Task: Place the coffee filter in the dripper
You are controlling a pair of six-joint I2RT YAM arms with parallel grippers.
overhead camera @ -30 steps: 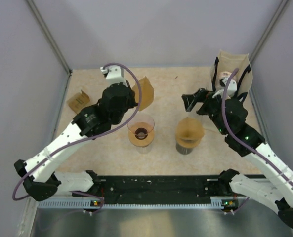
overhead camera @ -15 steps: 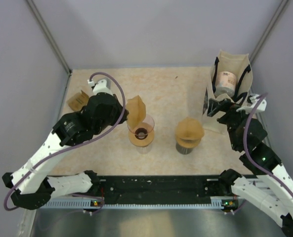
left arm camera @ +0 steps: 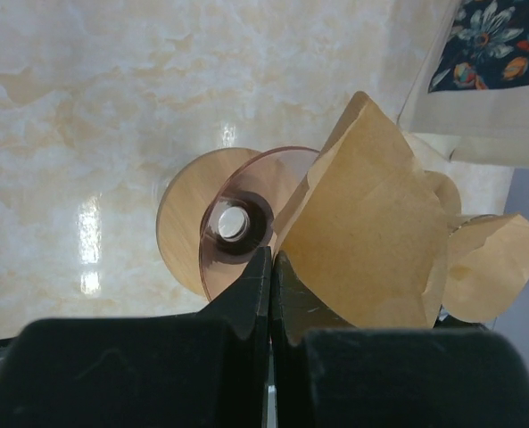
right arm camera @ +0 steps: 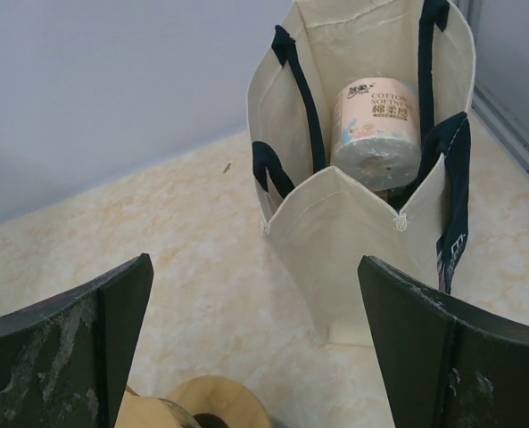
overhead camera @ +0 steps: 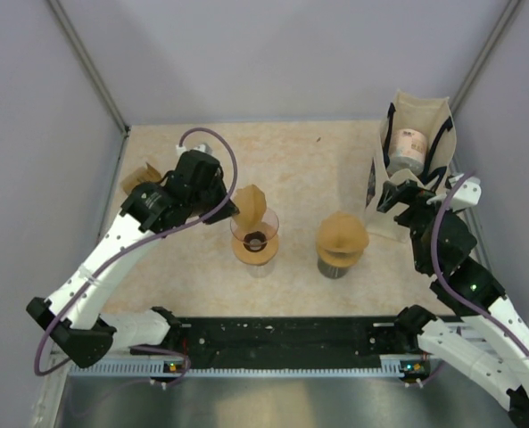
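My left gripper [overhead camera: 228,208] is shut on the edge of a brown paper coffee filter [overhead camera: 249,206] and holds it just above the far rim of the clear amber dripper [overhead camera: 255,237]. In the left wrist view the filter [left arm camera: 371,223] hangs to the right of the shut gripper [left arm camera: 271,260], partly over the dripper [left arm camera: 233,223]. A second dripper [overhead camera: 340,242] to the right has a filter sitting in it. My right gripper [overhead camera: 396,195] is open and empty, back beside the tote bag; it also shows open in the right wrist view [right arm camera: 255,357].
A cream tote bag [overhead camera: 417,143] with dark handles stands at the back right, with a toilet roll [right arm camera: 377,134] inside. A small brown packet [overhead camera: 140,183] lies at the back left. Enclosure walls surround the table.
My left gripper has carried the filter from behind the dripper down to its rim. My right arm pulled back from the second dripper to the bag, then stayed still.
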